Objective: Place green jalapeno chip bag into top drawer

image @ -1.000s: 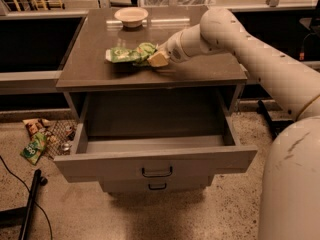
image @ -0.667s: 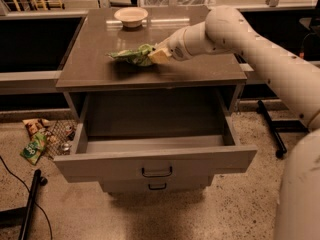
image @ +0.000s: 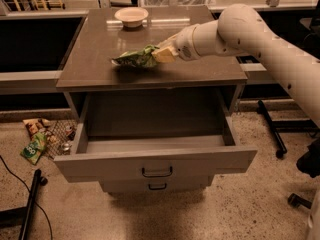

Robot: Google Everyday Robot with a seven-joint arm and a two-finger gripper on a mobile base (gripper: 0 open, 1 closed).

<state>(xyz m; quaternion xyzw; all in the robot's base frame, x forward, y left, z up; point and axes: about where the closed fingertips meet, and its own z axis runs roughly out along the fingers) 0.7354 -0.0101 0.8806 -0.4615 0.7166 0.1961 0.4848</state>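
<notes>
The green jalapeno chip bag is a crumpled light-green foil bag held just above the brown cabinet top, near its middle. My gripper reaches in from the right and is shut on the bag's right end. The top drawer is pulled wide open below the cabinet top, its grey inside showing nothing in it, with a small dark bar handle on its flat front.
A white bowl stands at the back of the cabinet top. A narrower lower drawer front sits under the open one. Snack packets and litter lie on the floor at the left. A black stand leg is on the right.
The bag has come up off the cabinet top in my gripper and shifted slightly toward the front. The drawer has not moved.
</notes>
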